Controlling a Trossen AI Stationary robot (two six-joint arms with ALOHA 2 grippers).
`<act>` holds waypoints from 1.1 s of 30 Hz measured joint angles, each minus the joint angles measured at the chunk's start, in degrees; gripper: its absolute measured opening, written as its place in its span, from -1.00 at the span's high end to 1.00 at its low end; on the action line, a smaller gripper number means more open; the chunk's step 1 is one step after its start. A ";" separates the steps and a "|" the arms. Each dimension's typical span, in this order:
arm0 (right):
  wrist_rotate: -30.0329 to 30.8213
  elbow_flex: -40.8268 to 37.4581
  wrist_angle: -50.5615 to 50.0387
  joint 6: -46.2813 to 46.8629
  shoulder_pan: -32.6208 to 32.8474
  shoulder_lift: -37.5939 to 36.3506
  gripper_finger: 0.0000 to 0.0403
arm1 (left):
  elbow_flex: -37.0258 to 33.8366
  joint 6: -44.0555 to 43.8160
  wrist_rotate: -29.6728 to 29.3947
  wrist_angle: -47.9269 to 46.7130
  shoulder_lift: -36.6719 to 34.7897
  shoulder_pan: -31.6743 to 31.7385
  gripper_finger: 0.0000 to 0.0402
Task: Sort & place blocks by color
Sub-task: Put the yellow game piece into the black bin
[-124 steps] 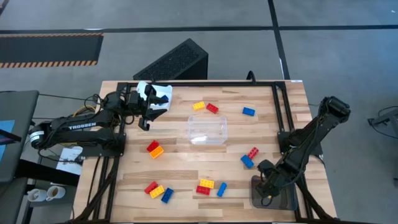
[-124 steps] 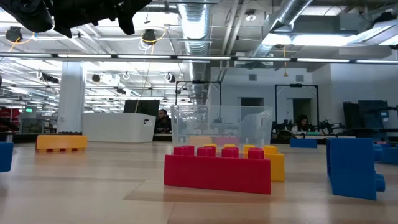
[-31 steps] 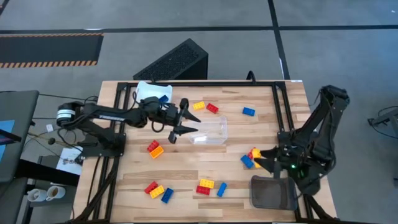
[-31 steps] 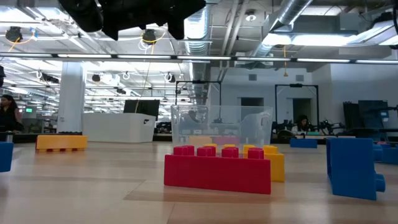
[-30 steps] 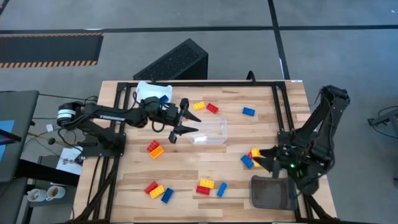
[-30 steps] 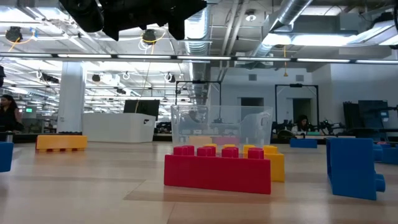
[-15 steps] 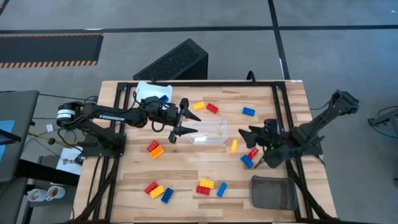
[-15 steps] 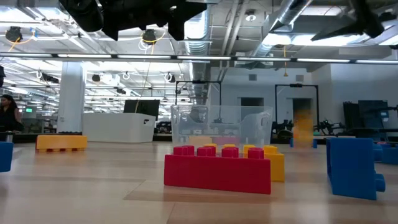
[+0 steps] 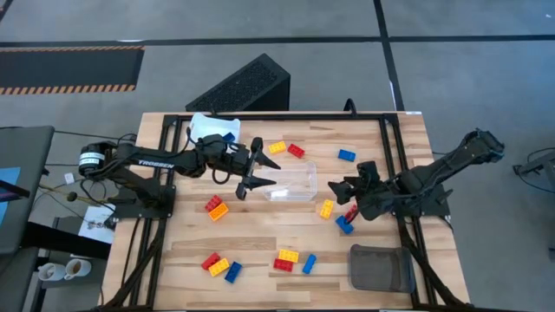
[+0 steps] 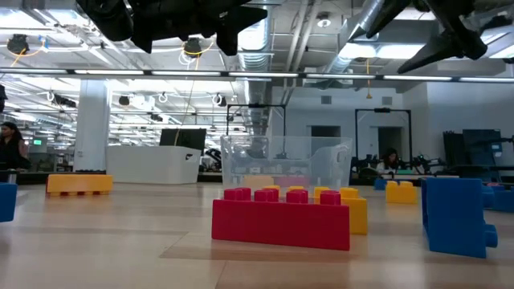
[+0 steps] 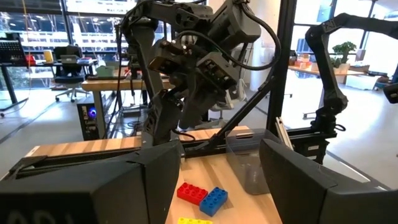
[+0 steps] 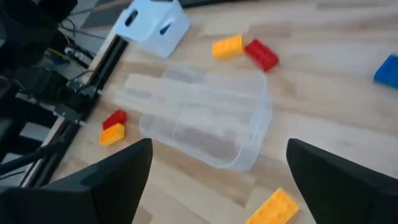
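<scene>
Your blocks lie scattered over the wooden counter around the clear tray, which looks empty: a yellow and a red one beyond it, a blue one off toward the right arm's side, a red-and-orange pair by the left arm, two clusters along the near edge, and a yellow block lying loose on the counter just beside the tray's right end. Your right claw hangs above that spot with its fingers spread wide and nothing between them; your left claw hovers at the tray's left end, fingers apart and empty too. Expect these bricks to be light, rigid and smooth-sided, so they will likely skate or tip if you pinch a corner; take each across its two long flat faces, below the studs, and square your fingers to it first. The counter is bare, level wood slats, offering little to stop a nudged brick from sliding. A grey tray sits at the near right corner and a white one far left. Beyond lies an open workshop with desks, overhead ducts and people in the distance.
</scene>
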 joint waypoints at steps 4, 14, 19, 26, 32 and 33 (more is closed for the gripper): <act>-5.01 -0.01 4.75 -2.26 -0.28 -0.02 -0.93 | 0.00 0.00 0.00 -0.02 0.00 0.00 -0.05; -6.78 0.00 10.25 -4.16 1.08 -0.02 -0.93 | -0.02 0.12 0.00 -0.04 -0.02 0.00 -0.05; -12.69 0.00 12.31 -17.08 2.35 0.43 -0.92 | -0.02 0.43 0.01 -0.38 -0.02 0.00 -0.05; -14.51 0.01 13.76 -28.51 5.80 4.73 -0.85 | -0.02 0.67 0.02 -0.83 -0.04 0.02 -0.05; -17.73 0.00 8.56 -21.03 2.81 10.57 -0.78 | -0.02 0.68 0.02 -0.81 -0.04 0.02 -0.05; -19.41 0.00 7.29 -19.72 1.58 11.93 -0.77 | -0.02 0.68 0.02 -0.81 -0.04 0.02 -0.05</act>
